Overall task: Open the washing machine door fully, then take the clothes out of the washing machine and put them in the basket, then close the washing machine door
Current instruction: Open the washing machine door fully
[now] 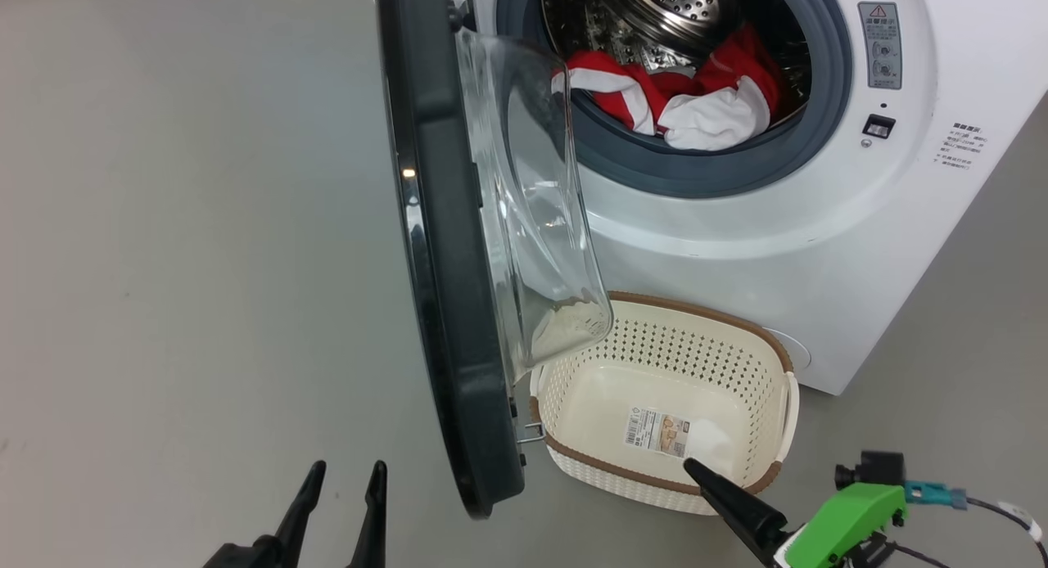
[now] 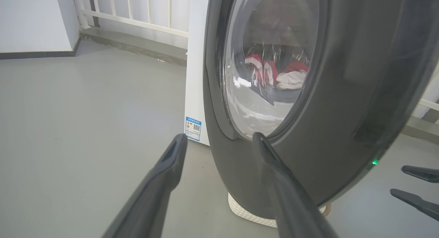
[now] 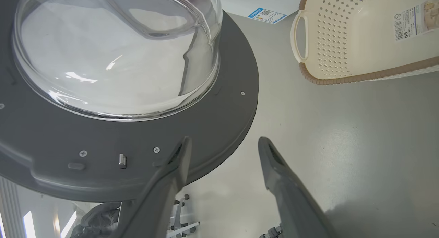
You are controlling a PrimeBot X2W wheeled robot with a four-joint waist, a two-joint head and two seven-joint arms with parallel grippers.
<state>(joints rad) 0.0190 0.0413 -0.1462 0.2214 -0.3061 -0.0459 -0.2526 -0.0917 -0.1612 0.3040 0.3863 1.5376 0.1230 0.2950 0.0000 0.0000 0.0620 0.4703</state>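
In the head view, the washing machine door point(image 1: 446, 306) stands edge-on down the middle of the frame, swung out from the washing machine point(image 1: 819, 249) at upper right. The clothes point(image 1: 696, 101) lie in the drum mouth at the top. The basket point(image 1: 696, 306) sits empty below, its left end under the door's glass bowl. The left gripper point(image 1: 347, 467), lower left, is spread and empty. The right gripper point(image 1: 708, 482), lower right, points over the basket's near rim and could clip it when rising.

In the left wrist view, the left gripper's splayed fingers point(image 2: 171, 162) face the door's outer side. A nudge here would likely swing the door back toward the drum.

In the right wrist view, the right gripper's fingers point(image 3: 274, 162) stand wide apart, holding nothing, beside the door's inner rim at centre left. The basket is at upper right. Clothes released over its covered end may catch on the bowl or land on the floor.
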